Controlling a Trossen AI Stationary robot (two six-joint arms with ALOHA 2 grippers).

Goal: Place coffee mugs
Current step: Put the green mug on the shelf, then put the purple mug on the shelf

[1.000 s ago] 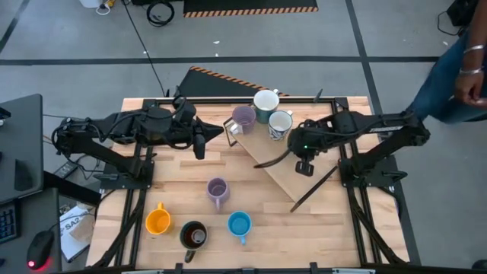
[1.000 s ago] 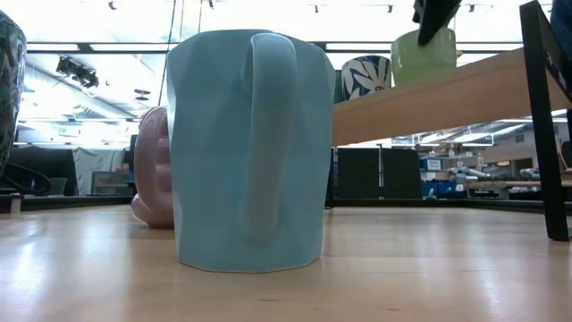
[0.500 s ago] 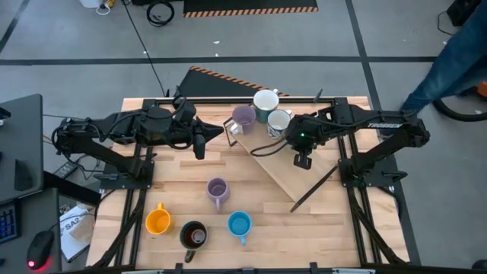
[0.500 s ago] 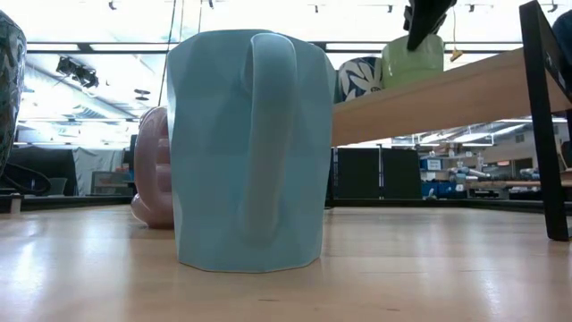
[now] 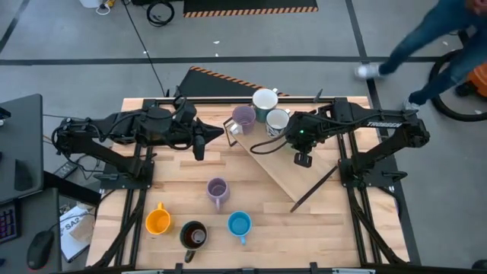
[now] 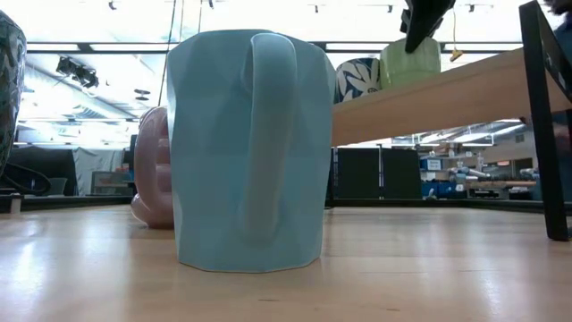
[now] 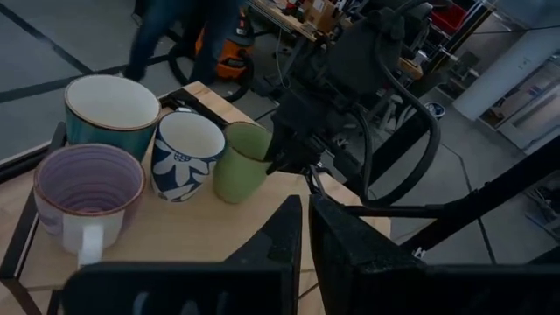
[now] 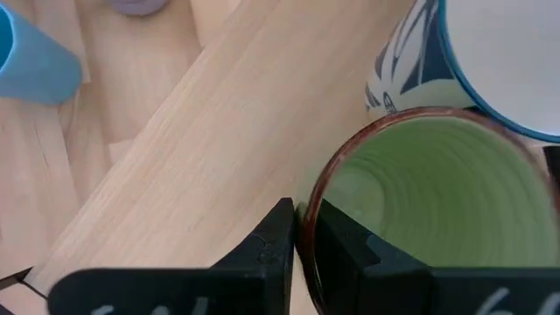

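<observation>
A green mug (image 8: 420,201) with a brown rim stands on its base on the raised wooden shelf (image 5: 283,176), next to a white mug with blue flowers (image 7: 185,156). My right gripper (image 8: 299,229) stands over it, shut on its rim; in the high view that arm hides the mug. A lavender mug (image 5: 243,118) and a teal mug (image 5: 265,100) also stand on the shelf. On the table stand a lavender (image 5: 217,190), an orange (image 5: 157,221), a dark (image 5: 194,236) and a blue mug (image 5: 240,224). My left gripper (image 5: 199,146) hovers shut, holding nothing, left of the shelf. My right gripper has the green mug's rim (image 8: 308,206) between its two fingers, one finger inside the mug and one outside, on the side away from the flowered mug. The fingers come steeply from above. The mug stands upright with its base on the shelf (image 6: 411,64).
The shelf slopes across the table's right half on dark legs (image 6: 541,125). The blue mug (image 6: 246,148) fills the low view's middle. A person's legs (image 5: 426,38) pass on the floor beyond the table's far right corner.
My right gripper has gone toward the table's far edge, carrying the green mug along the shelf until it stands beside the flowered mug. The person beyond the table has walked on.
</observation>
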